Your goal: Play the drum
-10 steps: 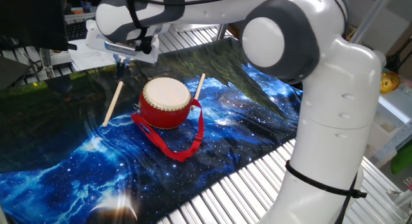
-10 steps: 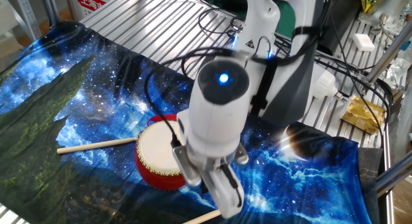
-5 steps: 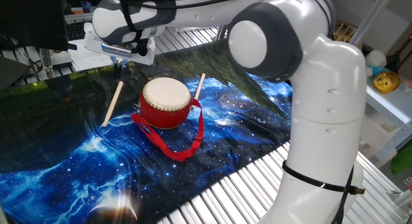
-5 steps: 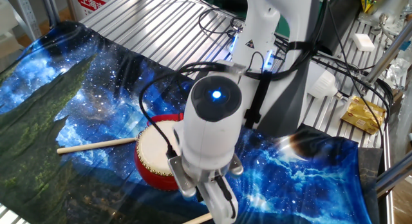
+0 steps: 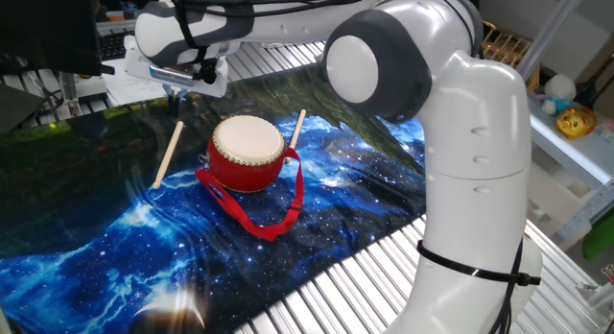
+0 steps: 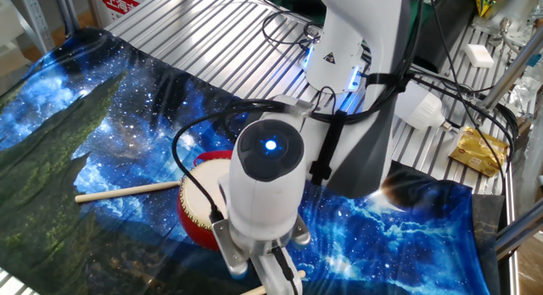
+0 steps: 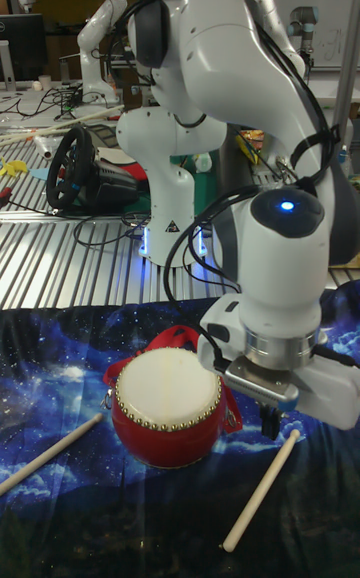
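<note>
gripper hangs over one stick, drum sits mid-cloth

the drum (image 5: 247, 153) stands upright near the middle of the galaxy-print cloth (image 5: 115, 248) that covers the bench, its cream skin facing up and its red body ringed by gold-coloured studs. in the tall fixed view the drum (image 7: 166, 405) shows the same way, skin up, with nothing touching the head. its red ribbon strap (image 5: 264, 216) runs off the body and loops flat on the cloth toward the bench's near edge in one fixed view.

two thin wooden sticks lie on the cloth, one on each side of the drum. the first stick (image 5: 169, 155) lies apart from the drum, angled toward the bench's far edge. the second stick (image 5: 296, 128) lies close beside the drum's other side, its lower end near where the strap meets the body.

the gripper (image 5: 177, 101) hangs from the arm's white wrist above the far end of the first stick, near the cloth's far edge. in the tall fixed view the gripper (image 7: 270, 423) points down just beside the drum and right above the upper end of a stick (image 7: 261, 490); its dark fingers look close together, but i cannot tell whether they are pressed shut or slightly apart, nor whether they touch the stick. in the other fixed view the arm's wrist (image 6: 265, 193) covers much of the drum (image 6: 200, 212).
</note>
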